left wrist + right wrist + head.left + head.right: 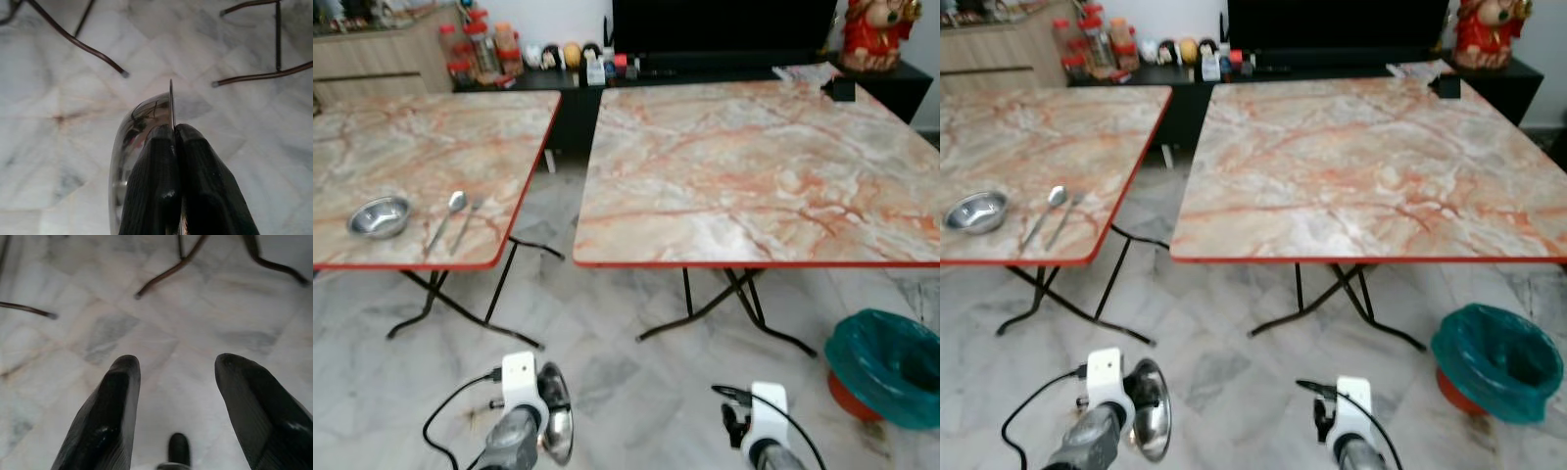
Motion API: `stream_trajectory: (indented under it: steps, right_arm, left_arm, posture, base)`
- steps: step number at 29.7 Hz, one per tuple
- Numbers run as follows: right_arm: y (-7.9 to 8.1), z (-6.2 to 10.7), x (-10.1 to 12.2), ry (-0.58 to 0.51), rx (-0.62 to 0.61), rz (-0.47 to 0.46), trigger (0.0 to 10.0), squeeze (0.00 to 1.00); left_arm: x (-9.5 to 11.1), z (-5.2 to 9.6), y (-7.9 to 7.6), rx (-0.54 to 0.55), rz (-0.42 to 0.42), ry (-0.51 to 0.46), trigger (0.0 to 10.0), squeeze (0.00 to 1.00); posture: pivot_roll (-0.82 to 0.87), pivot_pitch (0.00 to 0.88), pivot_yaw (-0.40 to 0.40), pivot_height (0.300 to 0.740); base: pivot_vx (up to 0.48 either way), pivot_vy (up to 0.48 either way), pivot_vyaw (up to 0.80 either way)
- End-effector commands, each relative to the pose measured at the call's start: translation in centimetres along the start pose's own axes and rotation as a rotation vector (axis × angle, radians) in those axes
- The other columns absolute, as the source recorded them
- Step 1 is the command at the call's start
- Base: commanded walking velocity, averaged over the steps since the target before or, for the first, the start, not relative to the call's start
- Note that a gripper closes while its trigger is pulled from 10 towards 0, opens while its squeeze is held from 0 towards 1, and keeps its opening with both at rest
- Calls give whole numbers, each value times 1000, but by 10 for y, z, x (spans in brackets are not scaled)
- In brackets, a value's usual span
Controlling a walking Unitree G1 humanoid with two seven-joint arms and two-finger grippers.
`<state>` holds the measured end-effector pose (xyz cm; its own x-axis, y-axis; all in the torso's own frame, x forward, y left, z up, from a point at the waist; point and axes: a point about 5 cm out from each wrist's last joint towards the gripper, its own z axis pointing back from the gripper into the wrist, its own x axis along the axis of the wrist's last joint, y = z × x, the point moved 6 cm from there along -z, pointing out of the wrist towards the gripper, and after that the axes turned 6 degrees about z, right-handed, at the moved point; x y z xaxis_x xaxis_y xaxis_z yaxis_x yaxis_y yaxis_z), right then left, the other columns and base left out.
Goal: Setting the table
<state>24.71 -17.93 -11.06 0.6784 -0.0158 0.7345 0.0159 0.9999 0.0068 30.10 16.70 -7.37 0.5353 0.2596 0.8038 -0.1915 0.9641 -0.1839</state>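
The steel bowl in the robot's left gripper is a shallow, shiny thing, polished enough that its curved outside mirrors the room in warped streaks. It hangs on edge, low down over the pale marble floor, with its thin rim pinched between the two black fingers, which are pressed tight together on it. From the head view the bowl sits just beside the left wrist, its hollow facing inward toward the other arm.

The right gripper hangs at about the same height with its fingers spread wide apart and nothing between them, only floor tiles beyond.

Ahead stand two folding tables with marbled orange-and-cream tops and red edges. On the left table, near its front edge, a second steel bowl sits upright, and just beside it lie a spoon and a fork, side by side, close but apart from the bowl. The right table carries a small dark object at its far corner.

A bin lined with a teal bag stands on the floor by the right table's front corner. Along the back wall a dark low cabinet holds jars and small bottles, their labels too blurred to read, with a red figurine at the far right.
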Motion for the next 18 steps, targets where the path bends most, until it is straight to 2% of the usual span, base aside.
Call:
stream_trajectory:
  steps: [1,9,15,18]
  right_arm:
    - [-2,-1,3,-7,-8,5,10000,0]
    - [1,1,-2,4,6,21,10000,0]
    - [0,0,-1,6,6,22,10000,0]
    - [0,0,0,4,6,27,10000,0]
  left_arm:
    - [1,0,0,-6,-97,-4,10000,0]
    - [-1,1,-2,-11,-103,-8,10000,0]
    - [-2,2,-3,-20,-149,-10,10000,0]
    - [-1,2,-3,-13,-113,-16,10000,0]
  posture:
    - [-64,5,56,740]
    - [-63,0,53,740]
    - [-64,0,54,740]
    - [-64,0,56,740]
  base:
    - [0,0,0]
    - [0,-387,0]
    - [0,-456,0]
    - [0,-471,0]
